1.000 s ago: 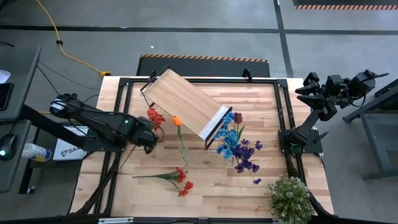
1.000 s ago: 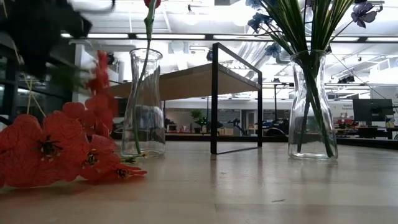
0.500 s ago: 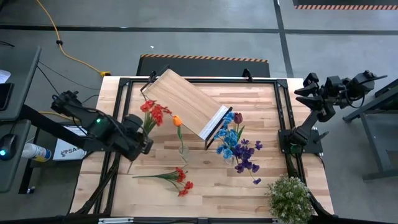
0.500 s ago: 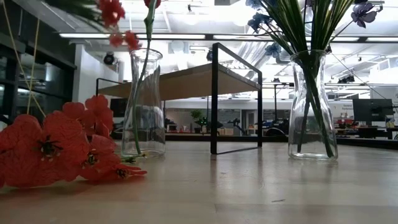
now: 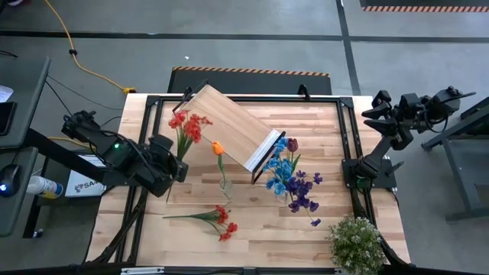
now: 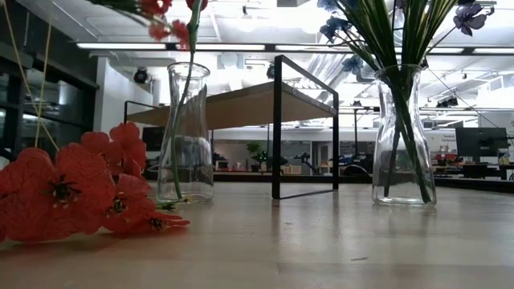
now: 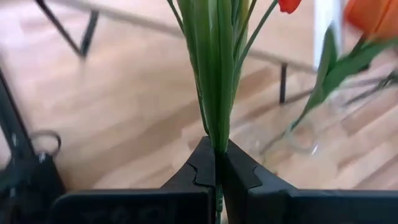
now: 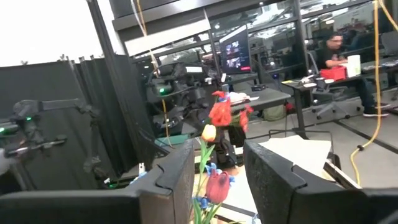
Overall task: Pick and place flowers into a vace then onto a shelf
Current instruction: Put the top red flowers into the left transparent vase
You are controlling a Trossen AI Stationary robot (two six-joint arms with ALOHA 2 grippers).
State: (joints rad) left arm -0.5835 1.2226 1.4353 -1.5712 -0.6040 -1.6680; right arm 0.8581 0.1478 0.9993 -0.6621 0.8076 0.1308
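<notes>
My left gripper [image 5: 180, 169] [image 7: 217, 148] hangs over the table's left half, shut on a bunch of red flowers [image 5: 187, 127] whose heads [image 6: 166, 18] show above the mouth of a clear vase [image 6: 185, 132]. That vase [image 5: 225, 184] holds one orange tulip [image 5: 218, 148]. A second vase [image 6: 404, 136] holds blue and purple flowers [image 5: 293, 182]. More red flowers [image 5: 216, 217] lie flat on the table near its front edge. The shelf [image 5: 228, 124] stands slantwise at the far side. My right gripper [image 8: 217, 177] is open, off the table's far right corner. My left gripper pinches the bundled green stems [image 7: 216, 127] of the red bunch between its two fingers, at their lower part; a short stem end [image 5: 170, 191] sticks out behind the fingers. The bunch is lifted clear of the table, its heads pointing toward the far edge.
A bushy pale green-white plant [image 5: 355, 243] sits at the near right corner. Black frame bars [image 5: 145, 130] run along the table's left, right and far sides. Bare wood lies between the vase of blue and purple flowers and the front edge [image 5: 267, 229].
My left gripper, still shut on the stems, has raised the red bunch. In the low view its heads rose from beside the vase's body to above its mouth, then shifted slightly toward the vase. In the high view the heads moved toward the far edge.
</notes>
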